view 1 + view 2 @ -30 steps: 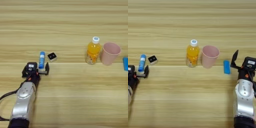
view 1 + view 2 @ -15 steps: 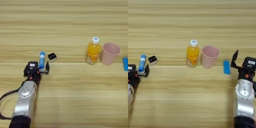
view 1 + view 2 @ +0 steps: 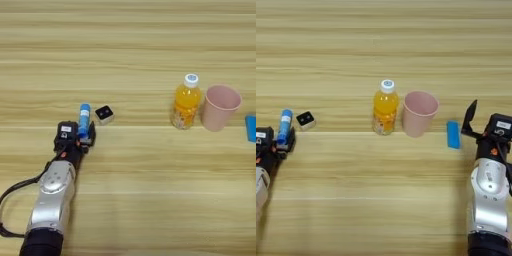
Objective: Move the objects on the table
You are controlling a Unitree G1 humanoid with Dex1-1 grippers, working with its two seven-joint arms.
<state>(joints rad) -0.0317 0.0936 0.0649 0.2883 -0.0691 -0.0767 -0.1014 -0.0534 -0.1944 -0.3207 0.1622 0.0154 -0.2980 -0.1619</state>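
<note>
The table (image 3: 130,45) takes up the whole scene, light wood with its planks running side to side, and the two arms come up from the near edge at its left and right corners. The left arm (image 3: 52,200) is the one at work: its gripper (image 3: 80,137) sits at the near end of the blue tube (image 3: 84,119), and from where I stand the black fingers look pressed against the tube's lower half, one on each side, though I cannot tell for sure that they are pinching it rather than just flanking it. The right arm (image 3: 488,200) is parked low on the other side, its gripper (image 3: 481,127) with one black finger (image 3: 471,114) standing clear and splayed outward, holding nothing. The pink cup (image 3: 418,112) stands upright near the middle, touching or almost touching the juice bottle (image 3: 385,107) on its left. The blue piece (image 3: 453,134) lies flat between the cup and the right gripper, just beside that gripper. What matters for the next move is the tube: its long axis runs straight away from the left gripper, in line with the arm, so a lift looks simple. The little black-and-white cube (image 3: 104,114) sits just to the tube's right, close enough to get knocked
</note>
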